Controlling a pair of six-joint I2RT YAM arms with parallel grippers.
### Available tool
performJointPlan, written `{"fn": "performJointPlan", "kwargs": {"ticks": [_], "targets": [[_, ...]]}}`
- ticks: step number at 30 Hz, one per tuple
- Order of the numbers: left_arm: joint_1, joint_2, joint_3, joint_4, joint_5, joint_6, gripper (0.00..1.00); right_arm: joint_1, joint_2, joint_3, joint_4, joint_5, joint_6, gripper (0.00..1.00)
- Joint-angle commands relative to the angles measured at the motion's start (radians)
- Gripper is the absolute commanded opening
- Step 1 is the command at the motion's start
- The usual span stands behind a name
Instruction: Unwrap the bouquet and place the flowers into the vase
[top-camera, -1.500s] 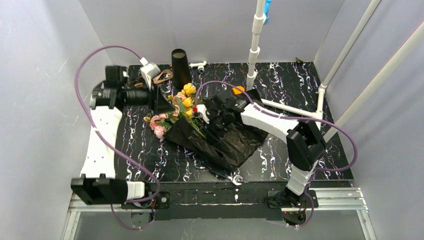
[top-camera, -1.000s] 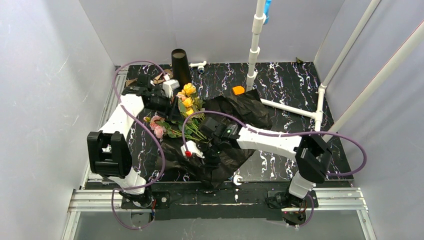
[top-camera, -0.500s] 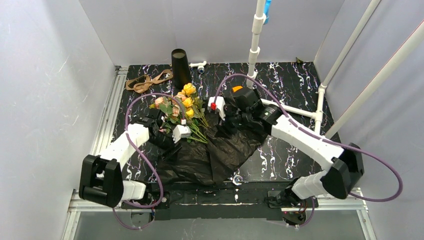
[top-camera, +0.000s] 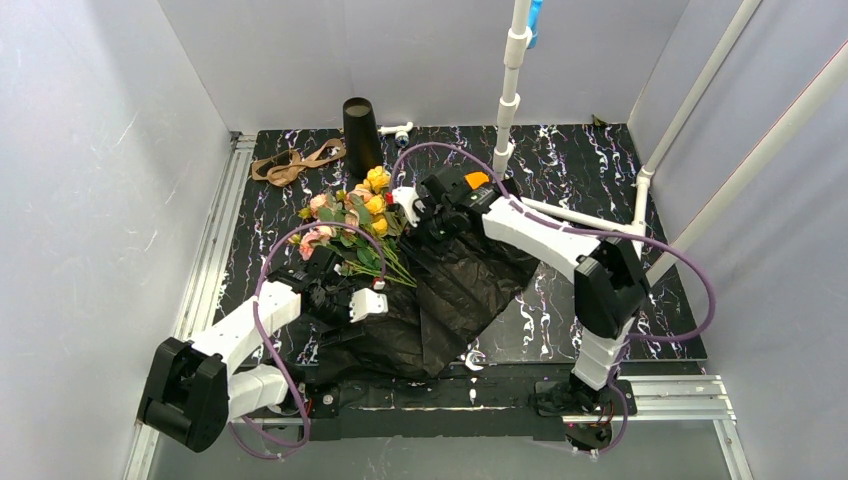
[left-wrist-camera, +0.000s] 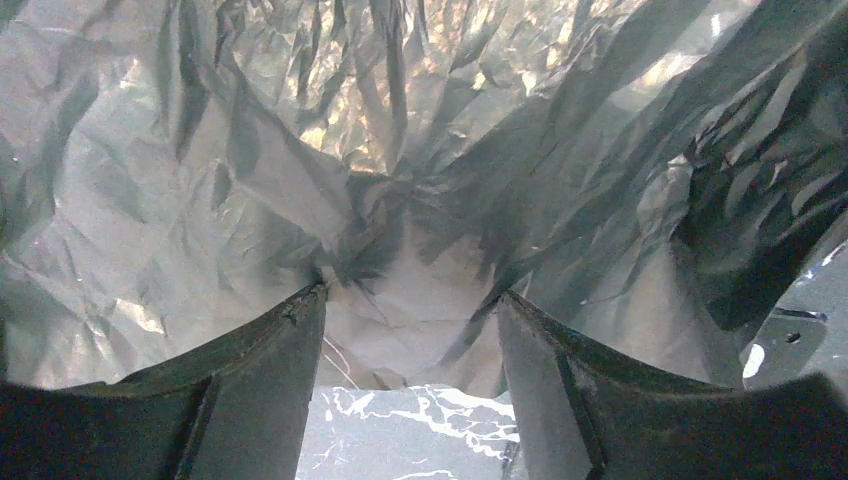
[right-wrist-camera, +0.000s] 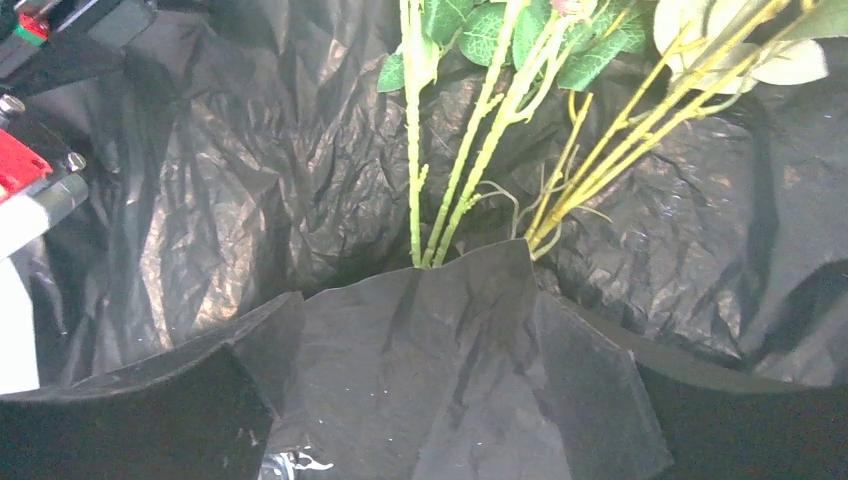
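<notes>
While the paper (top-camera: 455, 290) lies opened out on the tabletop (top-camera: 580, 160), the flowers (top-camera: 350, 215) rest across its far left part. Their heads point toward the upright vase (top-camera: 361, 135), apart from its mouth. The ribbon (top-camera: 295, 162) lies loose near the vase.

My left gripper (left-wrist-camera: 410, 295) stands released at the paper's crinkled edge, gripping nothing. My right gripper (right-wrist-camera: 420, 300) is spread wide, a paper flap lying slack between the jaws and the stems (right-wrist-camera: 470, 130) just beyond.

I judge stem-gathering comes next: I'd close low on the bunched stems only, keep the paper out, and lift them together.

I can read no label or writing anywhere.
</notes>
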Motion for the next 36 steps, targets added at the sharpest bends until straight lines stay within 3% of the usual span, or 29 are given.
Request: {"fn": "performJointPlan", "kwargs": {"ticks": [1,10,18,21,23,25,28,32,36], "targets": [[-0.011,-0.041,-0.029,0.024,-0.029,0.022,0.63,-0.002,0.07,0.116,-0.087,-0.103,0.05,0.97],[-0.016,-0.071,-0.021,0.031,-0.004,0.035,0.63,-0.032,0.247,0.254,-0.242,-0.062,-0.005,0.97],[-0.016,-0.057,-0.015,0.038,-0.009,0.051,0.63,-0.037,0.221,0.315,-0.525,-0.07,-0.152,0.49],[-0.016,-0.04,-0.015,0.055,-0.017,0.049,0.63,-0.042,0.175,0.299,-0.606,-0.053,-0.213,0.22],[-0.016,-0.034,-0.015,0.063,-0.019,0.049,0.63,-0.049,0.142,0.294,-0.648,-0.044,-0.245,0.15],[-0.016,-0.037,-0.015,0.063,-0.009,0.053,0.63,-0.063,0.101,0.296,-0.663,-0.063,-0.255,0.2],[-0.016,-0.061,-0.019,0.063,0.014,0.064,0.63,-0.09,0.049,0.301,-0.607,-0.084,-0.228,0.41],[-0.016,-0.079,-0.021,0.055,0.026,0.07,0.64,-0.117,0.112,0.395,-0.566,-0.061,-0.206,0.84],[-0.017,-0.094,-0.018,0.033,0.029,0.084,0.71,-0.125,0.298,0.569,-0.647,-0.18,-0.292,0.98]]}}
